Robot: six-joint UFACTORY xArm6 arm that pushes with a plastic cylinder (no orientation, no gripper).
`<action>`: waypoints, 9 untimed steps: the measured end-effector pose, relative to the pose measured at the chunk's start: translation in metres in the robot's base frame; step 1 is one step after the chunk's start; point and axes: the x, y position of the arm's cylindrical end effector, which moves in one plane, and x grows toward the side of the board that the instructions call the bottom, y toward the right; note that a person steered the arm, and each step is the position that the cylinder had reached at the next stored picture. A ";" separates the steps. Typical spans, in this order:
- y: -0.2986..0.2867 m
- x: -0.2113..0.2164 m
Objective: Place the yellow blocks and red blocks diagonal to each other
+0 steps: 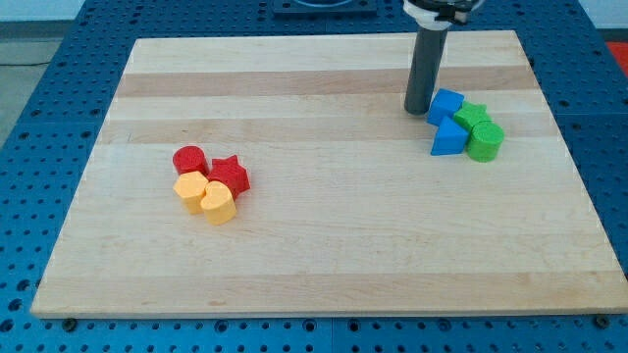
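Observation:
A red cylinder (188, 159) and a red star (229, 175) sit at the board's left middle. Just below them lie a yellow hexagon-like block (190, 189) and a yellow heart-like block (217, 202). All of these touch in one tight cluster, reds toward the view's top, yellows toward the bottom. My tip (418, 109) stands on the board at the upper right, far from this cluster, right beside the left edge of a blue block (445, 104).
At the right, a blue cube-like block, a blue triangular block (448, 137) and two green blocks (474, 116) (485, 142) form a cluster. The wooden board (324, 255) lies on a blue perforated table (29, 127).

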 end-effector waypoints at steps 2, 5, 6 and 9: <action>-0.018 0.051; -0.090 0.146; -0.145 0.182; -0.318 0.169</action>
